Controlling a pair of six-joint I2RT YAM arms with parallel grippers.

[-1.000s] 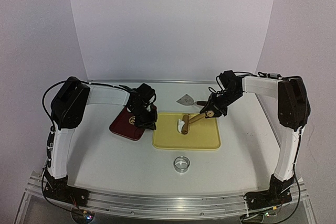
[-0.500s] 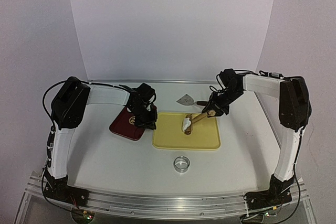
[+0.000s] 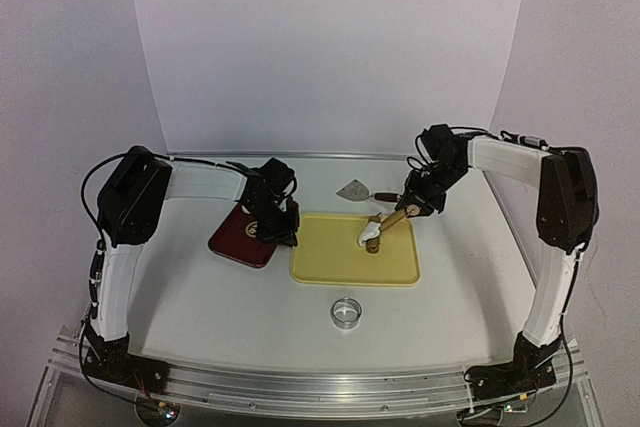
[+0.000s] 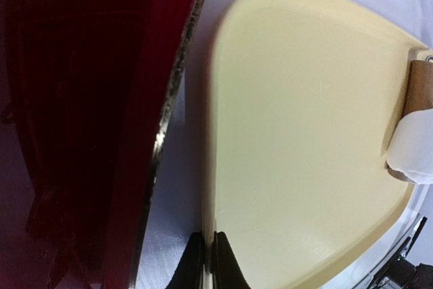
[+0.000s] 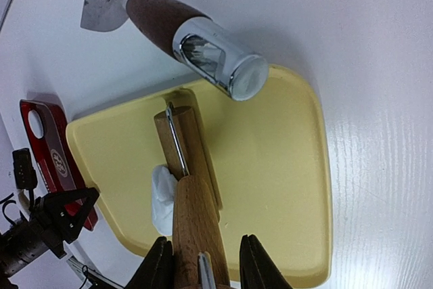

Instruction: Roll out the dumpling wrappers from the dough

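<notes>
Right pincer [image 5: 203, 265]: rolling pin [image 5: 193, 214] across tray [image 5: 270, 167] edge.

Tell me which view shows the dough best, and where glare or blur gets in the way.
Top view: even light, soft shadows, but the dough is tiny. Left wrist: too close, tray soft, glossy board full of reflections, dough cropped at the right edge. Right wrist: clearest on the dough, though the pin hides part of it; glare on the scraper chrome cap.
</notes>
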